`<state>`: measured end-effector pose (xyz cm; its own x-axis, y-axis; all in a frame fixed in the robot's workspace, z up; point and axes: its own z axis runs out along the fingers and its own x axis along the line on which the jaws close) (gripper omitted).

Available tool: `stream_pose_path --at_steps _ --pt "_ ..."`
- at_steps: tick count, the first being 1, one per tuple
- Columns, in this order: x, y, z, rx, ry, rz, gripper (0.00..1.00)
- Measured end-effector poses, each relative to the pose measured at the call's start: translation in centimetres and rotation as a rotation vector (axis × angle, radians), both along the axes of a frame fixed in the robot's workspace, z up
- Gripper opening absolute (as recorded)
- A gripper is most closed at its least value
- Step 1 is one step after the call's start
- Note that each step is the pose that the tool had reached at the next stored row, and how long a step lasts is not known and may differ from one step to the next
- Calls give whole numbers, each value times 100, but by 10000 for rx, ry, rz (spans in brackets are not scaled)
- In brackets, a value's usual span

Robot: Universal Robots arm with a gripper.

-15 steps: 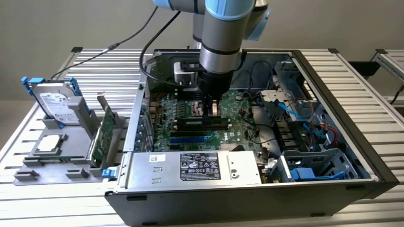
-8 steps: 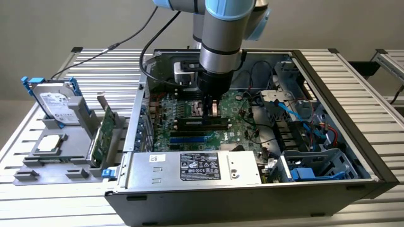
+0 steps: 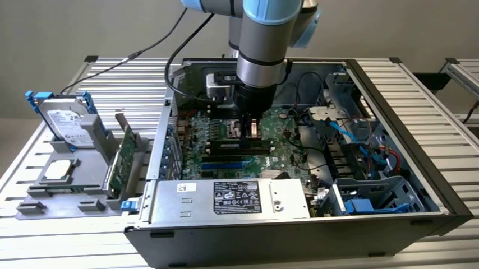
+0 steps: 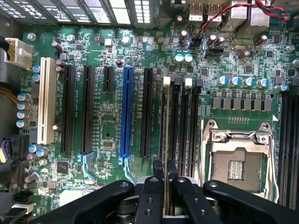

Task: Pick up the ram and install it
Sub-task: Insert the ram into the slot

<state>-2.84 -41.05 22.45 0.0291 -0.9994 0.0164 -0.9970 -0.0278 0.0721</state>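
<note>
The ram [image 4: 166, 140] shows edge-on in the wrist view as a thin pale line, standing upright between my gripper's [image 4: 166, 191] black fingers [image 4: 152, 196]. The fingers are shut on it. It runs along the memory slots [image 4: 180, 126] beside the CPU socket [image 4: 236, 163], over the slot nearest the black expansion slots; whether it is seated I cannot tell. In the exterior view my gripper [image 3: 249, 130] points straight down inside the open computer case [image 3: 419, 168], and the ram [image 3: 239, 147] is a dark strip right under it on the motherboard [image 3: 217, 162].
A grey holder [image 3: 45, 190] at the exterior view's left carries a silver hard drive with blue rails [image 3: 67, 120], a green expansion card [image 3: 123, 159] and a small chip [image 3: 60, 171]. The power supply [image 3: 239, 196] sits at the case's near side. Blue and red cables [image 3: 351, 140] lie to the right.
</note>
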Motion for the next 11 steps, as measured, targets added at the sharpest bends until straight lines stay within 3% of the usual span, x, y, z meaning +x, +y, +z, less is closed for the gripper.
stream_pose_path --at_steps 5,9,11 --pt "0 0 -3 -15 -18 -69 14" --pt "-7 0 -7 -52 -187 -70 14" --pt "-14 0 -7 -61 -197 -71 14"
